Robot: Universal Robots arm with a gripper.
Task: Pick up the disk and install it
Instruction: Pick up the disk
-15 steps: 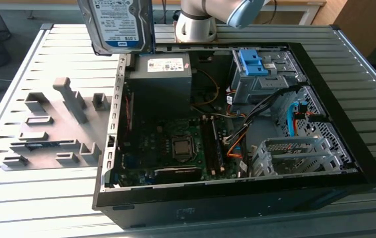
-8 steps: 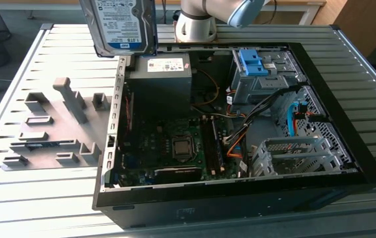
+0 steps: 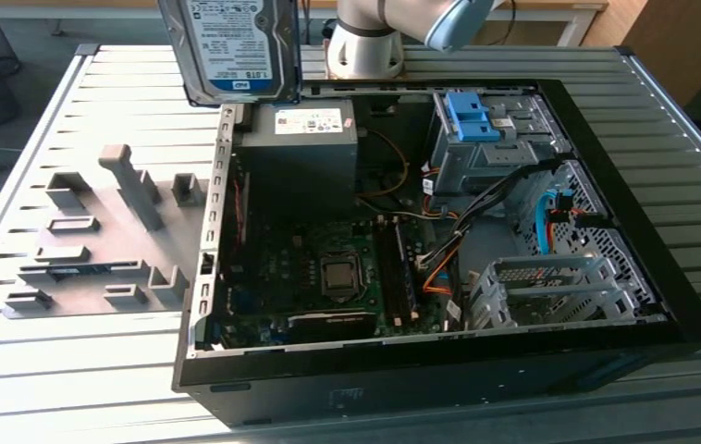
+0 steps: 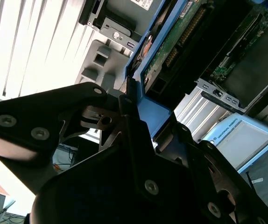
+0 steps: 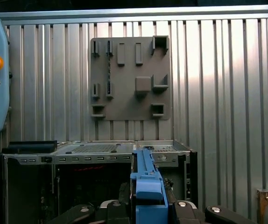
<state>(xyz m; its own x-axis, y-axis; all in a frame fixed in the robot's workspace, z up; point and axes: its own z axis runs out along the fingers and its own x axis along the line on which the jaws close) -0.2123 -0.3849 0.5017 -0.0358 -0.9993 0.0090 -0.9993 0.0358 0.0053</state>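
The disk (image 3: 233, 46), a silver hard drive with a white-and-blue label, hangs upright in the air above the far left corner of the open computer case (image 3: 449, 370). In both wrist views my gripper (image 5: 149, 205) is shut on the disk's bright blue bracket (image 5: 148, 191), with a black finger (image 5: 119, 207) on each side of it. The second wrist view shows the same blue bracket (image 4: 153, 114) and the drive's green circuit board (image 4: 171, 46) running away from my gripper (image 4: 136, 109).
Inside the case sit a grey power supply box (image 3: 303, 148), a motherboard (image 3: 325, 277), a bare blue bracket (image 3: 469, 116) in a drive bay and a metal drive cage (image 3: 554, 291). A grey fixture plate (image 3: 92, 231) lies on the slatted table at the exterior view's left. The arm's base (image 3: 369, 51) stands behind the case.
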